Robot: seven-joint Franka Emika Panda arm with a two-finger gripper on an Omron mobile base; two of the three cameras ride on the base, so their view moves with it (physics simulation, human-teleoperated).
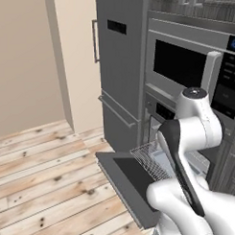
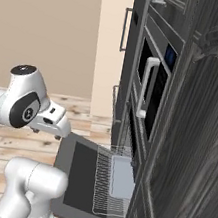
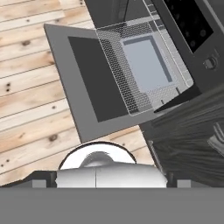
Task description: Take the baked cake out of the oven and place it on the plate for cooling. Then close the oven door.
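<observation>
The oven [image 1: 160,110] stands open, with the oven door [image 3: 83,96] folded down flat over the wooden floor. A wire rack [image 3: 131,87] is pulled out over the door and carries a pale grey rectangular tray [image 3: 146,61]. I see no cake on the tray; the cake is hidden or out of view, and the plate is out of view. My gripper [image 3: 111,183] hangs high above the door's front edge and looks down on rack and tray. It is open, its tips far apart with nothing held. In the right base view the white hand [image 2: 53,119] hovers left of the door [image 2: 81,177].
A microwave [image 1: 184,64] with a vertical handle [image 2: 145,87] sits above the oven. A tall grey cabinet [image 1: 120,66] stands to its left and dark wood panelling [image 2: 195,146] to its right. Bare wooden floor [image 1: 45,179] lies in front of the door.
</observation>
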